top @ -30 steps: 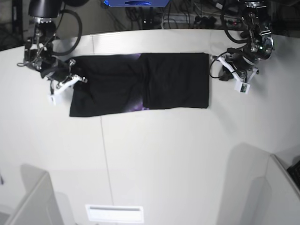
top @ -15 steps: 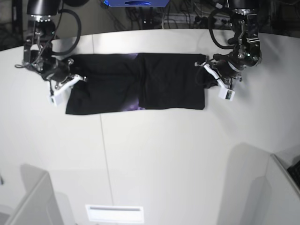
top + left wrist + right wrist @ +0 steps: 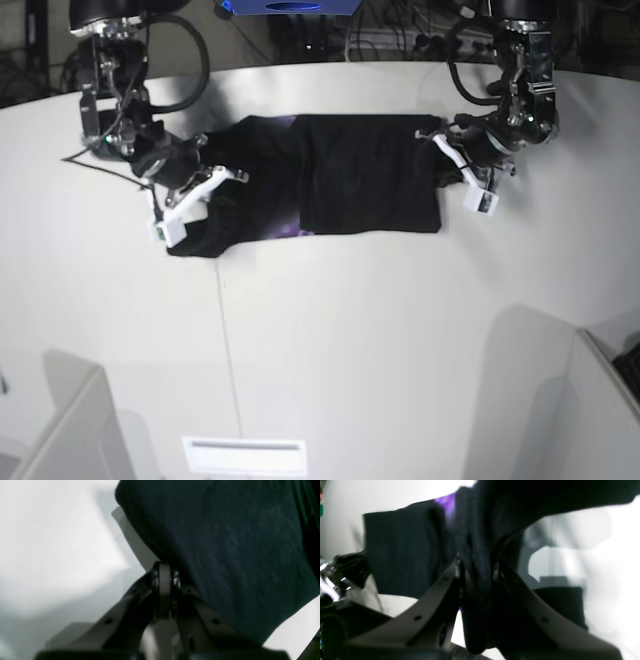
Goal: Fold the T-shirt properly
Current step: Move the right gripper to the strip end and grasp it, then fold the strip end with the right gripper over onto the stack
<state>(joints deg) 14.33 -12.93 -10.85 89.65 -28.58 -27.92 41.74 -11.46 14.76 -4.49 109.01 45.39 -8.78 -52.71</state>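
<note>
the t-shirt (image 3: 340, 180) is lying along the far edge of the table (image 3: 350, 340), black, already doubled into a long band, with a sliver of purple print showing at its near edge.

the right gripper (image 3: 195, 192) is clamping a thick bunch of cloth between its jaws; the right wrist view shows black fabric pinched and hanging through the gap. that end of the band is standing lifted and gathered off the surface, in my judgement so that it can be carried over the flat half toward the opposite end.

the left gripper (image 3: 462, 172) is sitting at the other end of the band, jaws fully clenched. the left wrist view shows cloth lying against and beside the closed tips, but whether any cloth is caught between them i cannot tell. it is probably placed there to pin that end against dragging.

assessment: the crosswise fold is under way, not completed. the risk is the bunched end landing creased rather than flat.
</note>
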